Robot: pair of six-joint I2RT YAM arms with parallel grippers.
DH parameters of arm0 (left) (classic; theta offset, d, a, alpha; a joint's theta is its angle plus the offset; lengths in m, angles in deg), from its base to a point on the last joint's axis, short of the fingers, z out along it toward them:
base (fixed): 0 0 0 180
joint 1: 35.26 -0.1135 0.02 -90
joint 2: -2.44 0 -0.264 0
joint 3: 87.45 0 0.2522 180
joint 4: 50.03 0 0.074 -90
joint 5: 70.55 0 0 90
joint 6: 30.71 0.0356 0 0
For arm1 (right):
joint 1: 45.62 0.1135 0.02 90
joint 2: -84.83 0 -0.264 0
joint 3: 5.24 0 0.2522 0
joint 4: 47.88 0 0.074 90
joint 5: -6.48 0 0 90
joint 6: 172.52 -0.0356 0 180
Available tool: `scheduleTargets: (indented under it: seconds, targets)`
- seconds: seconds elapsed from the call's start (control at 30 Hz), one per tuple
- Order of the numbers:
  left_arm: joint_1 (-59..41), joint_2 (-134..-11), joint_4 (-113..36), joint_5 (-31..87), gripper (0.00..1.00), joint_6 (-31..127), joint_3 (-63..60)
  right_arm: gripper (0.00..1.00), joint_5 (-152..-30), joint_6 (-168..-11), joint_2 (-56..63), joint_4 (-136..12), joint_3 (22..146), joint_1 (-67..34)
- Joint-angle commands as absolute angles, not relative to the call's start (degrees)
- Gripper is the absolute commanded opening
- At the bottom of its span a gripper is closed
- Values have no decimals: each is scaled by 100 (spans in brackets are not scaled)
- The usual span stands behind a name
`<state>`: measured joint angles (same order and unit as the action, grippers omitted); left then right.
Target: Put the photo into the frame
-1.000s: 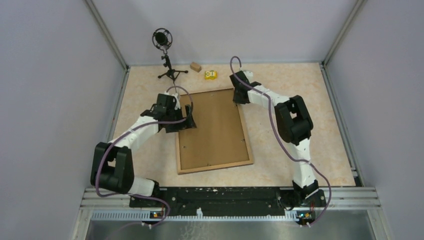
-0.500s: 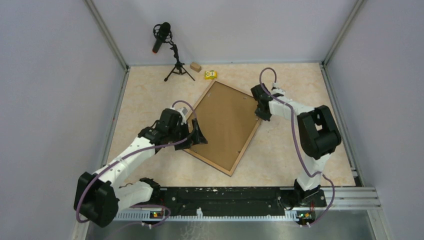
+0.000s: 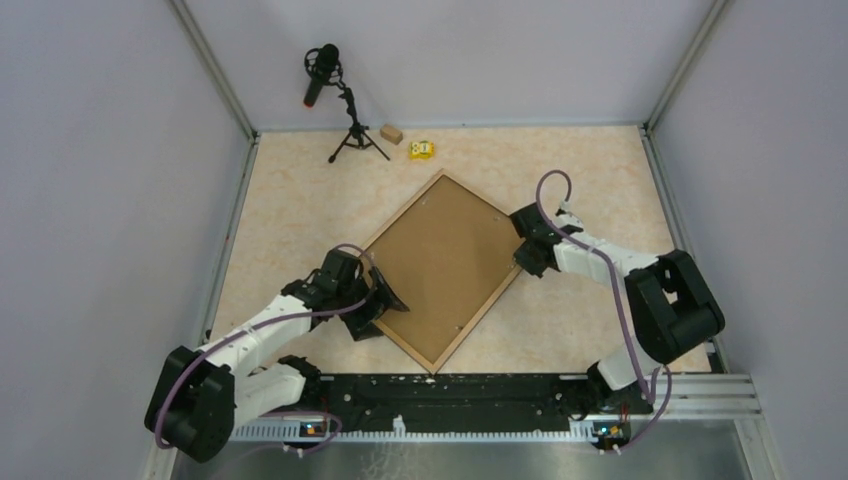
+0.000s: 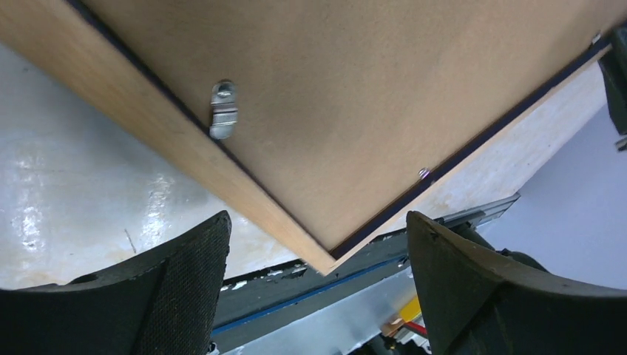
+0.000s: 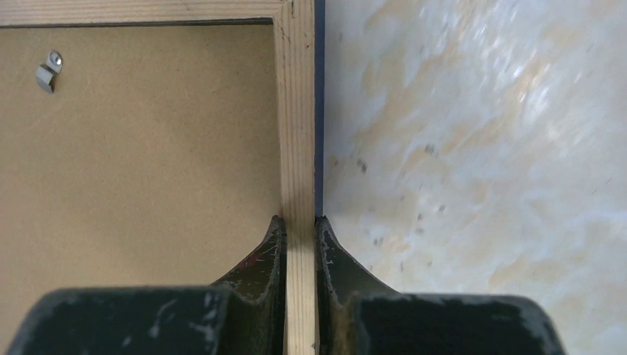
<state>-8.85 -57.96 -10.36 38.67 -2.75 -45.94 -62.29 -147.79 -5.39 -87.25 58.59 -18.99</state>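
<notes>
Table (image 3: pixel 300 220): smooth and pale, offering little to stop a sliding load. Frame (image 3: pixel 476 316): lies at mid-table, light-wood back uppermost and turned corner-on to the arms, its near corner close to the table's front edge; pushed much nearer, that corner could overhang or catch the base rail. Board (image 3: pixel 440 265): seated in the frame's back and covering the opening. The photo cannot be seen, so whether it is inside cannot be told. Right gripper (image 5: pixel 298 225): fingers pinched onto the frame's right rail, one on the inner edge and one on the blue outer edge. This is a narrow, single hold, so a quick swing could let the rail slip or pivot in it. Left gripper (image 4: pixel 316 229): fingers spread wide and holding nothing, astride the near-left rail; closing carelessly could nudge the frame against the right hold. Clips (image 4: pixel 223 111): small metal tabs which a finger could snag or bend.
</notes>
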Motion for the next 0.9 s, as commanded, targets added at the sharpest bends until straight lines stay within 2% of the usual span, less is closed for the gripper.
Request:
scheduleTargets:
  seconds: [0.0, 0.2, 0.4, 0.53, 0.67, 0.87]
  targets:
    - [-868, -5810, -1268, 3715, 89, -699, -4690, 11, -6974, -15353, -158, -8534, 5370, -1407]
    - [-872, -5866, -1061, 3014, 74, -602, -4728, 34, -7114, -14577, 332, -8069, 5004, -1404]
    - [-880, -6493, -768, 2351, 64, -213, -4431, 72, -6872, -12393, 965, -7952, 5087, -1415]
    - [-887, -6927, -774, 2000, 56, 208, -4252, 95, -6749, -11395, 806, -8114, 5656, -1576]
    - [-963, -7245, -747, 1669, 41, 539, -4087, 97, -7553, -10935, 192, -7728, 6363, -2154]
    - [-1032, -7605, -423, 1215, 34, 1044, -3700, 98, -8104, -10719, -1322, -7751, 7986, -2568]
